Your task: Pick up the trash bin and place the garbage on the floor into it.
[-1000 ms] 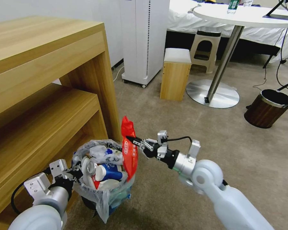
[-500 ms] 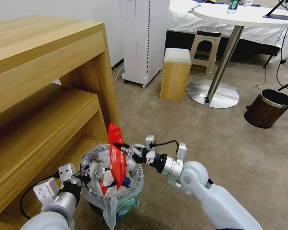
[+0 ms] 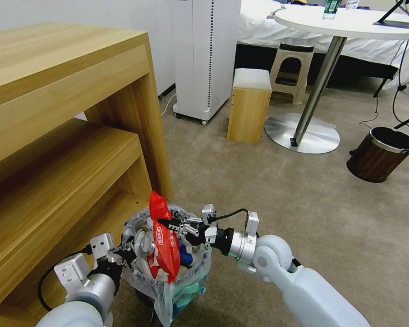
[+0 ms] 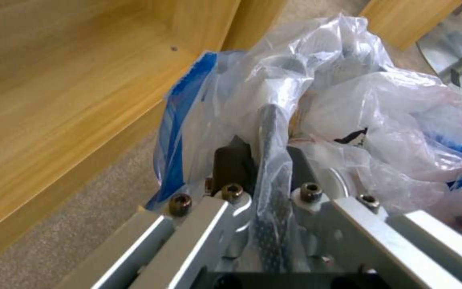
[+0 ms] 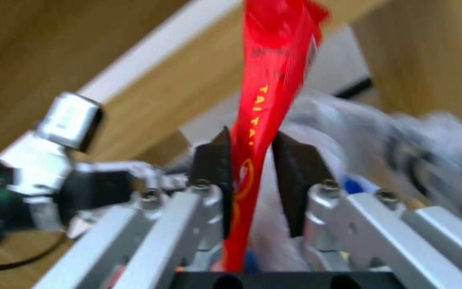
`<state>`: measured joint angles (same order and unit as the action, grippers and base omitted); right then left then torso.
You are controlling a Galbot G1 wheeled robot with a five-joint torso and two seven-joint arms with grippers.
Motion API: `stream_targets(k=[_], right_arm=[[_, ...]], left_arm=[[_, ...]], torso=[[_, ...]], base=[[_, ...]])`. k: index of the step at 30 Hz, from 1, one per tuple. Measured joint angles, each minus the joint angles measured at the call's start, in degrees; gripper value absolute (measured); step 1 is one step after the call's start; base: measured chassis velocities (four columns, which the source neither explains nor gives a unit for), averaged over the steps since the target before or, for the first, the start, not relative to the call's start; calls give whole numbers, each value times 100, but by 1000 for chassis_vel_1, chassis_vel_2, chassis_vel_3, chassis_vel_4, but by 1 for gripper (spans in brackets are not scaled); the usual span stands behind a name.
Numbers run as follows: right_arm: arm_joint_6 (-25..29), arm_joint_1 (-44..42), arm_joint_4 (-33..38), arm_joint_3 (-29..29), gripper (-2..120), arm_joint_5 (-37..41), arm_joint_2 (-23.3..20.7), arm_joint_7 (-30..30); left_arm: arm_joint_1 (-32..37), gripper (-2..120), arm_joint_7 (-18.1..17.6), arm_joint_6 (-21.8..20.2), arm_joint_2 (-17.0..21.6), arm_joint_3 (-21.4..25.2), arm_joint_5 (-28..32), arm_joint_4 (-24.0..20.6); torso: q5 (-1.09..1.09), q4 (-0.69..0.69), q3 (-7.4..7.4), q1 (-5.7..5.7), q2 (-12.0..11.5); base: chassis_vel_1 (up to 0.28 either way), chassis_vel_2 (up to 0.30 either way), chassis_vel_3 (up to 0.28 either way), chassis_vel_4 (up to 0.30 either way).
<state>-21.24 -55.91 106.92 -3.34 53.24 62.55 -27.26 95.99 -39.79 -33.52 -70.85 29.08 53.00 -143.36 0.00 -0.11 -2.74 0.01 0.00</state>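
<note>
The blue trash bin [image 3: 186,278] with its crinkly plastic liner hangs just above the floor [image 3: 281,195], close to me beside the wooden shelf unit. My left gripper [image 3: 128,251] is shut on its left rim, bag and rim pinched between the fingers [image 4: 231,160]. The bin is packed with garbage [image 3: 144,243]: cans, cups and wrappers. A red wrapper [image 3: 163,247] stands upright over the bin's mouth, its lower end among the litter. My right gripper [image 3: 165,223] is opening around the wrapper's upper part, and in the right wrist view the red wrapper [image 5: 274,60] runs between its fingers.
A tall wooden shelf unit [image 3: 77,136] rises at the left, right beside the bin. Farther off stand a white appliance [image 3: 204,59], a wooden stool [image 3: 249,106], a round table's metal base [image 3: 302,134] and a brown wood-look bin [image 3: 379,156]. Open carpet lies to the right.
My right gripper has carried the red wrapper left and down, from beside the bin to over its mouth. The left gripper has brought the bin a little rightward.
</note>
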Motion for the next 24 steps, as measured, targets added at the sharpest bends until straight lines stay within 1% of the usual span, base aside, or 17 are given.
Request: stream_targets(k=[1,2,3,6,7,8,10,11,13,14,15,17,19,20,22,23,24], right_arm=[[-100,-4,32,9,28,22,-39,137],[-145,-7,61,20,36,36,-71,205],[-145,-7,61,20,36,36,-71,205],[-254,-15,186,100,48,66,-190,306],[-254,-15,186,100,48,66,-190,306],[-267,-19,243,148,56,90,-230,305],[-272,-32,334,240,66,111,-315,282],[-272,-32,334,240,66,111,-315,282],[-267,-53,433,344,72,111,-417,249],[-243,-63,476,407,79,110,-463,229],[-243,-63,476,407,79,110,-463,229],[-83,-98,577,597,86,108,-522,197],[168,-142,715,877,96,112,-528,373],[168,-142,715,877,96,112,-528,373],[402,-191,913,1284,100,21,-476,908],[402,-191,913,1284,100,21,-476,908],[553,-223,999,1471,100,-81,-431,1181]], left_arm=[[1,2,0,-2,5,10,1,0],[4,2,0,-3,11,17,2,0],[4,2,0,-3,11,17,2,0],[14,2,1,-5,37,36,5,0],[14,2,1,-5,37,36,5,0],[14,2,2,-5,43,44,7,0],[15,2,5,-7,58,62,18,0],[15,2,5,-7,58,62,18,0],[-8,2,5,-10,76,134,83,1],[-25,2,0,-11,89,180,134,1],[-25,2,0,-11,89,180,134,1],[-52,2,-22,-14,119,272,258,1],[-63,2,-47,-15,127,348,383,2],[-63,2,-47,-15,127,348,383,2],[-94,2,-86,-2,70,404,558,4],[-94,2,-86,-2,70,404,558,4],[-128,2,-95,15,7,426,645,4]], torso=[[0,0,0,0,0],[0,0,0,0,0],[0,0,0,0,0],[0,0,0,0,0],[0,0,0,0,0],[0,0,0,0,0],[0,0,0,0,0],[0,0,0,0,0],[0,0,0,0,0],[0,0,0,0,0],[0,0,0,0,0],[0,0,0,0,0],[0,0,0,0,0],[0,0,0,0,0],[0,0,0,0,0],[0,0,0,0,0],[0,1,0,0,0]], base=[[0,0,0,0],[0,0,0,0],[0,0,0,0],[0,0,0,0],[0,0,0,0],[0,0,0,0],[0,0,0,0],[0,0,0,0],[0,0,0,0],[0,0,0,0],[0,0,0,0],[0,0,0,0],[0,0,0,0],[0,0,0,0],[0,0,0,0],[0,0,0,0],[0,0,0,0]])
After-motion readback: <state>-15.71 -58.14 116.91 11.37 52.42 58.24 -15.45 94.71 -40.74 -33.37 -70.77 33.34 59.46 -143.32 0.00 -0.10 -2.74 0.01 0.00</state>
